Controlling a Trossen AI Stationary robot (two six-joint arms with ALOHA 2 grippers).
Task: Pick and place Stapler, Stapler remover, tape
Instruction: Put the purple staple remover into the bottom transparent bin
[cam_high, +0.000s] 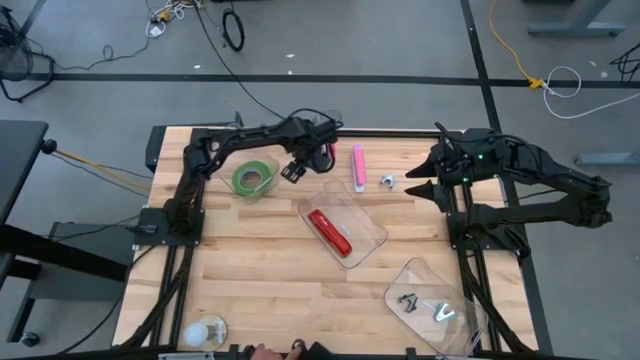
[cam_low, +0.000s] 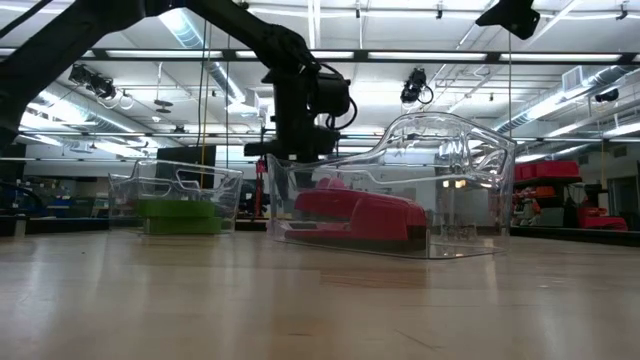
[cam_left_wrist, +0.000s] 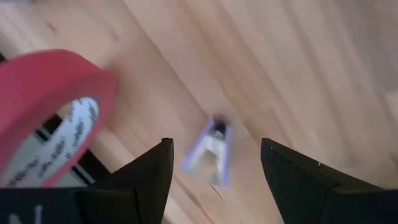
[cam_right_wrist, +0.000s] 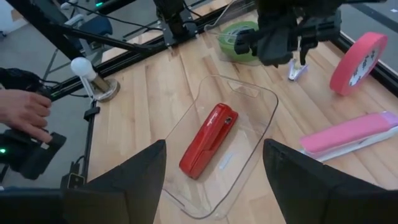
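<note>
The left arm reached from its base at the table's left side across the far part of the table toward the centre, elbow bent, wrist turned downward. The left gripper (cam_high: 300, 163) hung above the tabletop with its fingers (cam_left_wrist: 146, 180) spread apart, holding nothing. The right arm stood folded by its base at the right side, the right gripper (cam_high: 425, 186) pointing toward the centre, fingers (cam_right_wrist: 127, 180) spread, also holding nothing.

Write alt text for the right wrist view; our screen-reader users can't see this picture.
A red stapler lies in a clear tray on a wooden table, seen past the right gripper's open fingers. Beyond, the left gripper hangs near a green tape roll, a pink tape roll and a pink stapler.
</note>
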